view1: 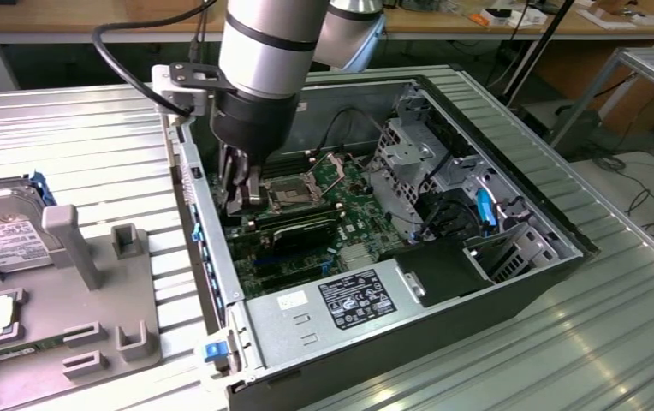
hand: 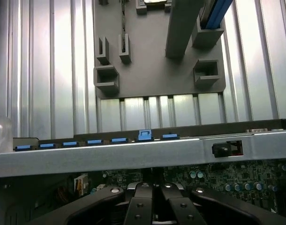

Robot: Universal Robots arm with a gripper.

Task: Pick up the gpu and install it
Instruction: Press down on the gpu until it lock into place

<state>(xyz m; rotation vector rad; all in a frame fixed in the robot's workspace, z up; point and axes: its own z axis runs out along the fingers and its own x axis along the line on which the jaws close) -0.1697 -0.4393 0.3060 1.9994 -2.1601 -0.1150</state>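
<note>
Here we judge the gpu (view1: 299,229), seated on the motherboard (view1: 344,184) beside the gripper (view1: 240,202) with its fingers closed together, light, stiff, fragile: grip its board edges.

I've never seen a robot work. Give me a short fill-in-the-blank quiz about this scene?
1. The black tool reaches down inside the open black and silver computer ____.
2. The tool's fingers are ____.
3. The boxy silver hard drive with white label rests on a ____ plastic holder.

Answers: case; shut; grey
</note>
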